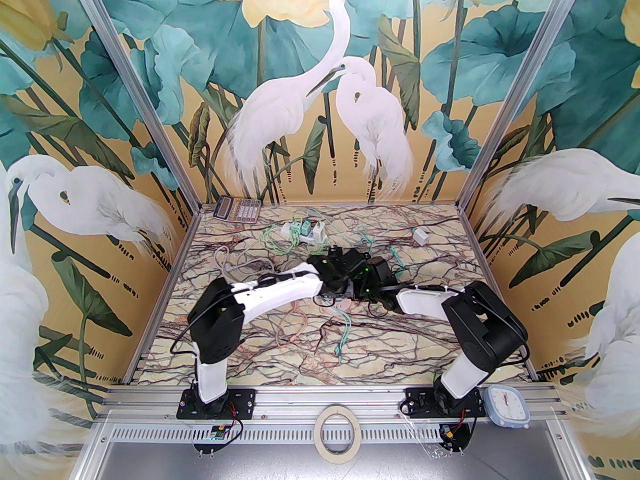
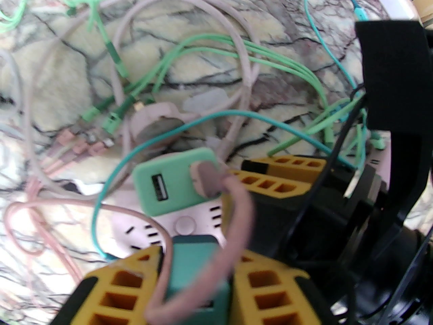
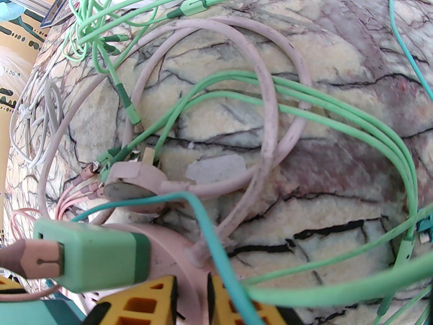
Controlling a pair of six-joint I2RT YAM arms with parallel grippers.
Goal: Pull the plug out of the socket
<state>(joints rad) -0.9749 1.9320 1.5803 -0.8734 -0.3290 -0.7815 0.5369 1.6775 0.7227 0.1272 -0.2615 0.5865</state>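
Jaws of the left gripper [image 2: 198, 257] clench a teal charger plug [image 2: 192, 249]; those of the right gripper [image 3: 192, 293] grasp the pink power strip [image 2: 184, 223].

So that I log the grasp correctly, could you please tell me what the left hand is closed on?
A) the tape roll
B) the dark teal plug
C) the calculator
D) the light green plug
B: the left hand has its yellow fingers pressed on both sides of the dark teal plug on the pink power strip; the light green plug beside it stands free of them.
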